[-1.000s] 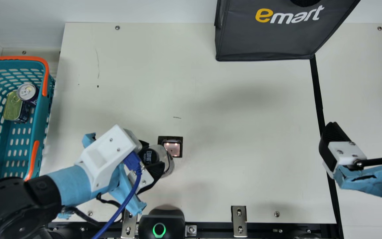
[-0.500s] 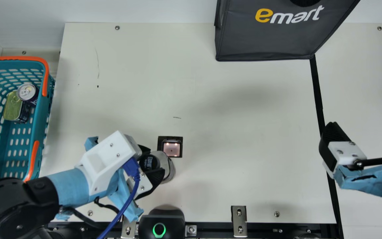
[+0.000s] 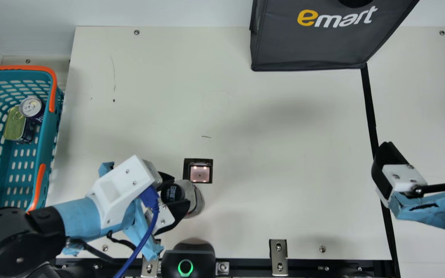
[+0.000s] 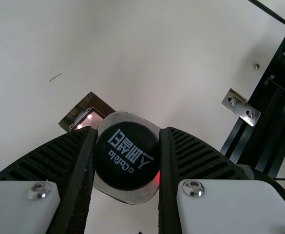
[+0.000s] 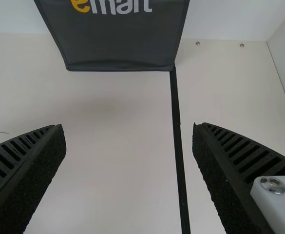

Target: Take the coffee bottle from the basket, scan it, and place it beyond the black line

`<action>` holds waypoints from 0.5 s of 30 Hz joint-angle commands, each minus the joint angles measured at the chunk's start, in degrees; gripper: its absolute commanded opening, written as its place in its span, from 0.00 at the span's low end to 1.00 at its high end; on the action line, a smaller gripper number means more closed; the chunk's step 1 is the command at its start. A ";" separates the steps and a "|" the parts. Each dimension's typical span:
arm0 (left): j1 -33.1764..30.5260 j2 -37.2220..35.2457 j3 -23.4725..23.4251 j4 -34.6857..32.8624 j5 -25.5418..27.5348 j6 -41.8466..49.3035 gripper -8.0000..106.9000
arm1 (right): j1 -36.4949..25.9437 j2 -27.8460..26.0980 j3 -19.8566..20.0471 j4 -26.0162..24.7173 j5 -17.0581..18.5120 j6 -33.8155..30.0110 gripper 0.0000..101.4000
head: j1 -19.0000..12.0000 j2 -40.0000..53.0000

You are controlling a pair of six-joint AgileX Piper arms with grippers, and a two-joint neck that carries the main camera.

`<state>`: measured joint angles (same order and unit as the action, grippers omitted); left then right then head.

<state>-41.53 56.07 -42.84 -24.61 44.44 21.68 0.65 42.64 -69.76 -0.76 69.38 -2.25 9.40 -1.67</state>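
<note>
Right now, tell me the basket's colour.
Teal basket, orange handles; best seen in the main view.

a black line (image 3: 369,104) runs down the cream table (image 3: 284,135) from the corner of a dark bag (image 3: 307,50). a lit scanner window (image 3: 200,174) sits well apart from it, and metal brackets (image 3: 278,251) grip the near edge.

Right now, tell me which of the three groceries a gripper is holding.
The bottle, clamped between the jaws of the left gripper; the round can and the flat tin are both in the basket.
</note>
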 commanded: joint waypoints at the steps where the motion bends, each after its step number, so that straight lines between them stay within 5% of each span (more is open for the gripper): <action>1: 0.28 -0.12 0.04 -0.51 0.17 0.53 0.16 | 0.00 0.00 0.00 0.00 0.00 0.00 0.90 | -1.48 0.09; 15: 4.83 1.86 -3.12 -4.30 2.08 6.95 0.16 | 0.00 0.00 0.00 0.00 0.00 0.00 0.90 | -1.48 0.09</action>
<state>-36.91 57.77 -45.63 -28.75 46.43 28.02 0.65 42.64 -69.76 -0.76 69.38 -2.25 9.49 -1.67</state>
